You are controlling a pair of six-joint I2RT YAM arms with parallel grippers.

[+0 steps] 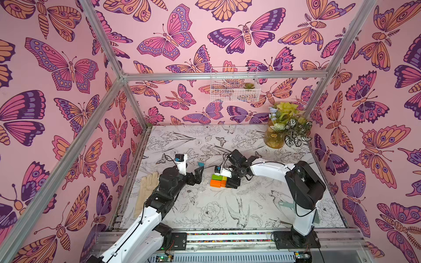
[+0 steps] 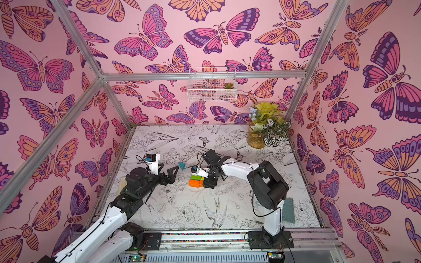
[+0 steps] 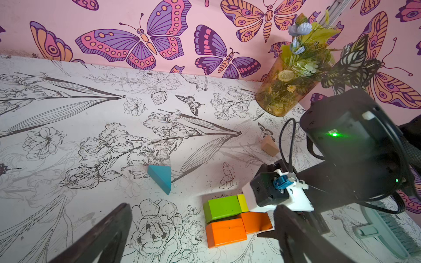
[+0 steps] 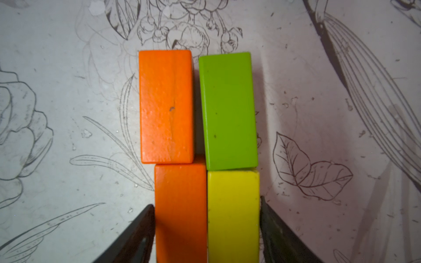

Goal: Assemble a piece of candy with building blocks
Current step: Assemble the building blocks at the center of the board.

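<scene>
Just below the middle of both top views, on a table (image 1: 205,211) printed with line-drawn flowers, four bricks lie flat in a two-by-two cluster, the body of the piece of candy (image 1: 215,183). The right wrist view shows it closely: a green brick (image 4: 229,111) end to end with a yellow brick (image 4: 233,214), and beside them the far orange brick (image 4: 166,107) and the near orange brick (image 4: 181,211). The far orange one sits stepped sideways from its partner, leaving a narrow gap to the green.

The right gripper (image 4: 207,202) straddles the near orange and yellow pair, its dark fingers (image 4: 141,227) against the outer sides. Whether they squeeze or merely brush the wood cannot be told. The left gripper (image 1: 198,175), left of the cluster in the frame, is spread wide and carries nothing. The teal wedge (image 1: 201,164) lies alone just above its tips in the frame. The tan wedge (image 3: 270,145) shows only in the left wrist view, near the right arm and apart from the bricks.

Likely risks: as the right fingers draw away, friction could drag the pair and widen the offset, so the rectangle never squares up. The left gripper hangs well above the table but could nudge the cluster while reaching for the teal wedge, whose sloped faces may slip from flat jaws. The right arm crowds the tan wedge and could knock it.
</scene>
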